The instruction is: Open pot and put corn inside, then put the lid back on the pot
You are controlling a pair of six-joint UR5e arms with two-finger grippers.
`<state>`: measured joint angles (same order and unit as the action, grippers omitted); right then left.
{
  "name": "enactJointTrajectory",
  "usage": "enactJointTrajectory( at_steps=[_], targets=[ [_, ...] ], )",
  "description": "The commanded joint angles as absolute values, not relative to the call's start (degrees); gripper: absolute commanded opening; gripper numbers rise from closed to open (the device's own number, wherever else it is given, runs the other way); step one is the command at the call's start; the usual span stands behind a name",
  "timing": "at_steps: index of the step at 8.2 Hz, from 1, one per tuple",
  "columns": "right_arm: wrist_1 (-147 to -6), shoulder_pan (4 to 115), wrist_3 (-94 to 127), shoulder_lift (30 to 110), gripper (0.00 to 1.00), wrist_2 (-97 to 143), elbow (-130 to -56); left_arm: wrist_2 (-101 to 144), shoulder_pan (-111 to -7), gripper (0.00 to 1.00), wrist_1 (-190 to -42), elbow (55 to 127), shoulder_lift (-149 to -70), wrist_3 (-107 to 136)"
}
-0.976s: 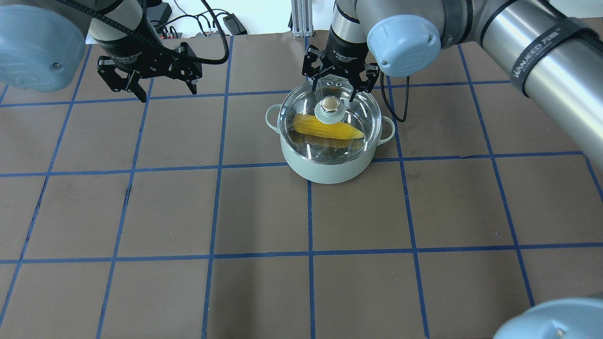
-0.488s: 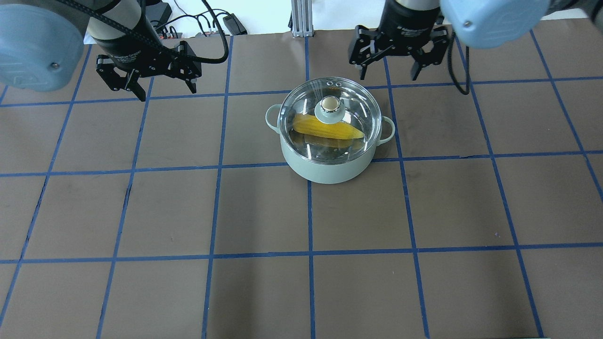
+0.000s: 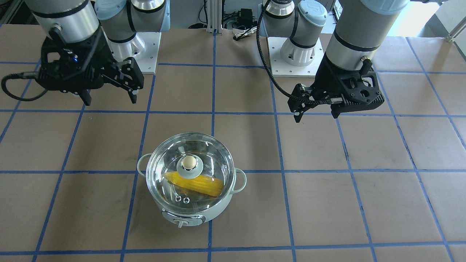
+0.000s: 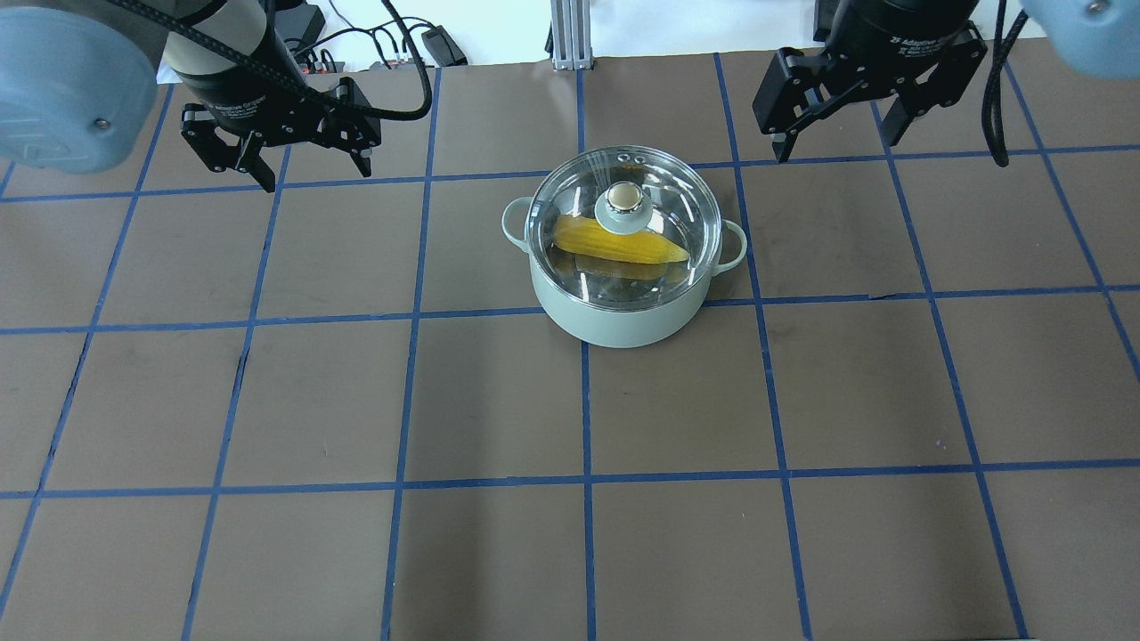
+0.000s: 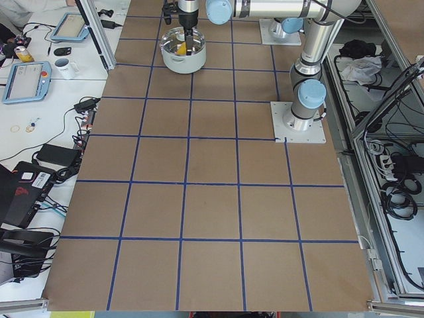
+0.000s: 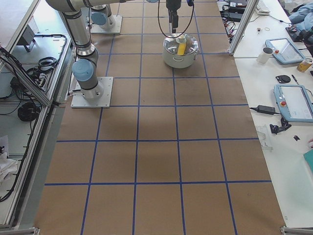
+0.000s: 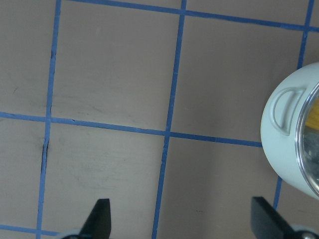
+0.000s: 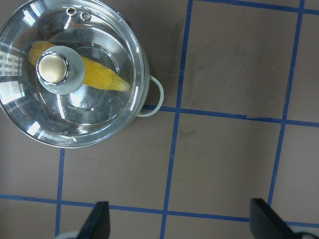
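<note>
Mint-green pot [image 3: 184, 218] in the front-facing view, with the glass lid [image 3: 211, 156] seated on its rim and the corn [image 3: 198, 185] lying inside under the glass. Right gripper [image 3: 109, 98] and left gripper [image 3: 316, 116]: fingers spread wide, nothing held.

Overhead: pot lies between the two grippers, apart from both and touched by neither.

Left wrist: pot handle and wall sit out beyond one fingertip, off to the side.

Right wrist: lidded pot well ahead of the spread fingertips, toward one side.

Silver tube arms [image 3: 351, 40], pale blue joint caps [image 3: 309, 11], black left gripper [image 4: 316, 171], black right gripper [image 4: 837, 144], braided cable [image 3: 270, 72], white base plates [image 3: 276, 69]
</note>
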<state>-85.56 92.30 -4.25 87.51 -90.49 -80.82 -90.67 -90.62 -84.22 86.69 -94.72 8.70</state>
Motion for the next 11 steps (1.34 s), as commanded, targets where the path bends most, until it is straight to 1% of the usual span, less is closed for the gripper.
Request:
enactJointTrajectory(
  at_steps=[1,6,11],
  targets=[
    [-85.2,92.0,-6.3,87.9,1.0,-92.0,-81.6,-90.6,-90.8,1.0,-84.3,87.0,-94.7,8.7],
    [-85.5,91.9,-6.3,87.9,1.0,-91.8,-81.7,-89.8,-90.7,1.0,-84.3,87.0,-94.7,8.7],
    [-89.6,90.6,-7.7,87.7,1.0,-92.0,-81.7,-89.8,-90.7,1.0,-84.1,87.0,-95.1,8.7]
  ],
)
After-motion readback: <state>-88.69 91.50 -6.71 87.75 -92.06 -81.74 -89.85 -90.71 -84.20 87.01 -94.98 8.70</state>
